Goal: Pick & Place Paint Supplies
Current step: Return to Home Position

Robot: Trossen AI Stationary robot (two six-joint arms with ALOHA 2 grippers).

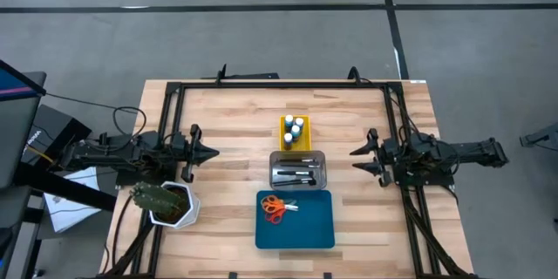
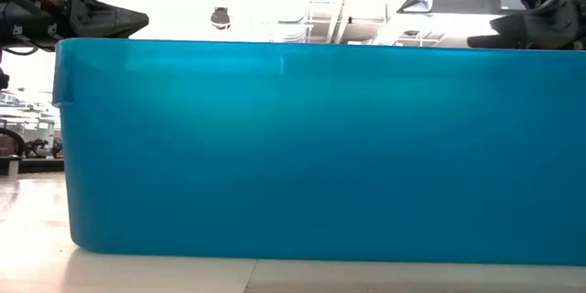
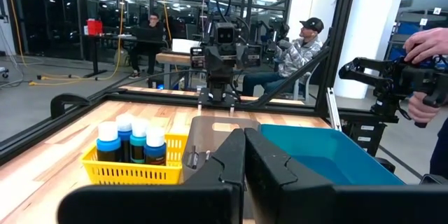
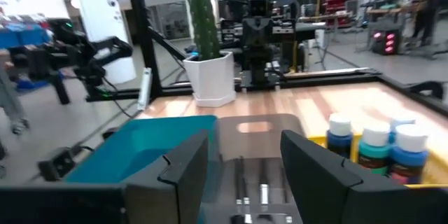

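Several blue bottles (image 1: 295,129) with white caps stand in a yellow tray (image 1: 283,142) at mid table. In front of it, paintbrushes (image 1: 296,173) lie in a grey tray (image 1: 319,159). Orange-handled scissors (image 1: 275,208) lie in a blue tray (image 1: 305,227) near the front edge. My left gripper (image 1: 213,151) hovers shut to the left of the trays, pointing level toward them. My right gripper (image 1: 355,158) hovers open to their right, with nothing between its fingers. The wrist views show the bottles (image 3: 133,140) (image 4: 378,147) and the brushes (image 4: 252,196).
A green cactus in a white pot (image 1: 166,202) stands at the near left, close to my left arm. A black frame (image 1: 279,85) runs round the table. The blue tray's wall (image 2: 302,146) fills the low view. People (image 3: 301,45) sit and stand beyond the table.
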